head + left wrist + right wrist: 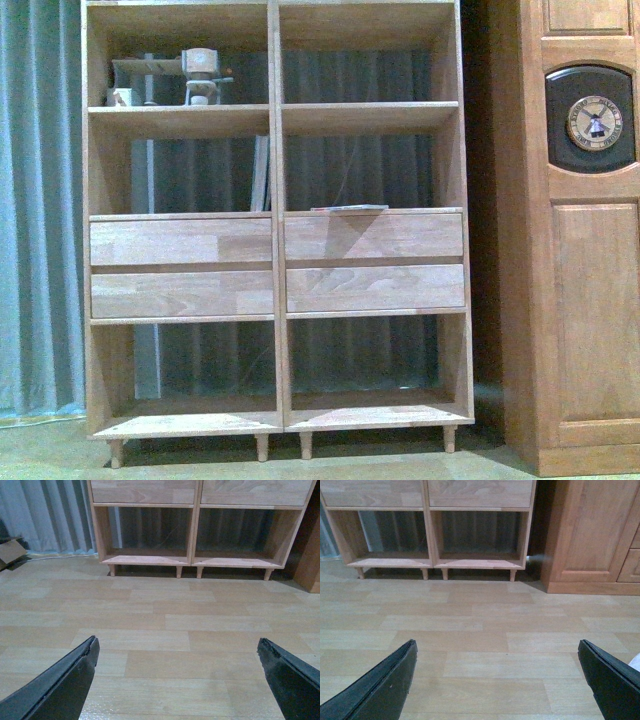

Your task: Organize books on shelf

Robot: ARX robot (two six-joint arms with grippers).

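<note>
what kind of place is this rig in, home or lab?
Probably a home-style room, possibly staged: a light-wood bookcase with drawers, a darker wooden cabinet beside it, blue-grey curtains behind, and wood-plank flooring.

Shelf (275, 215): stood on the floor (165, 625), with the curtain (40, 200) hung behind it and to its left, and the cabinet (590, 250) set just beside it on the right.
Drawers (180, 242): four are fitted mid-height, two stacked in each column, with open compartments above and below.
Upright book (260, 172): stood in the left column, in the compartment just above the drawers, against the central divider.
Flat book (350, 208): laid in the right column, on the board above the drawers, at its front edge.
Wooden figure (203, 75): placed in the upper left compartment, with a small item (122, 96) to its left.
</note>
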